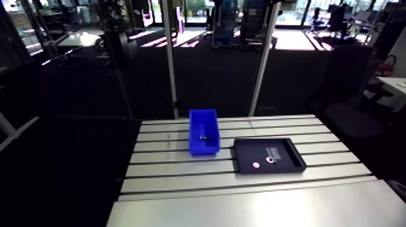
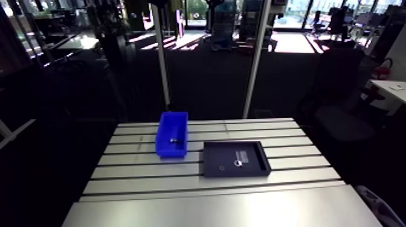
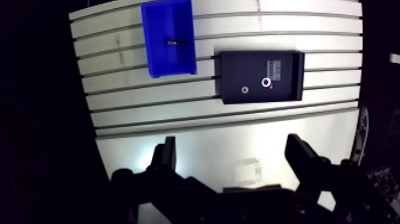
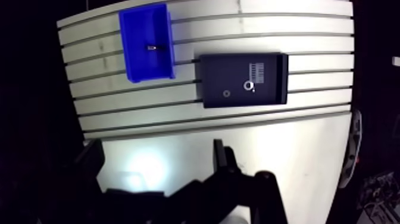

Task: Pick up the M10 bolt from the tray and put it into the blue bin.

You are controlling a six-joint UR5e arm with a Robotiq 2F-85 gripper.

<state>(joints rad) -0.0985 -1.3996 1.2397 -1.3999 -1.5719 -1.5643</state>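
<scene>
The blue bin (image 3: 156, 67) stands on the slotted table, far ahead of the gripper, and a small dark bolt (image 3: 172, 43) lies inside it. Beside the bin sits the black tray (image 3: 238, 68), holding a small dark ring (image 3: 244, 90), a bright ring (image 3: 266, 83) and a white label (image 3: 275, 65). My gripper (image 3: 233, 154) hangs high above the table's near part. It is open, with only bare table between the fingers (image 3: 165, 155). The arm view shows the bin (image 1: 203, 150), the bolt (image 1: 202, 138) and the tray (image 1: 248, 164), but no gripper.
The aluminium table (image 1: 181, 181) has long slots running across it and a smooth pale strip at its near edge. Two upright posts (image 1: 171, 66) stand behind the table's far edge. Beyond the edges the surroundings are dark.
</scene>
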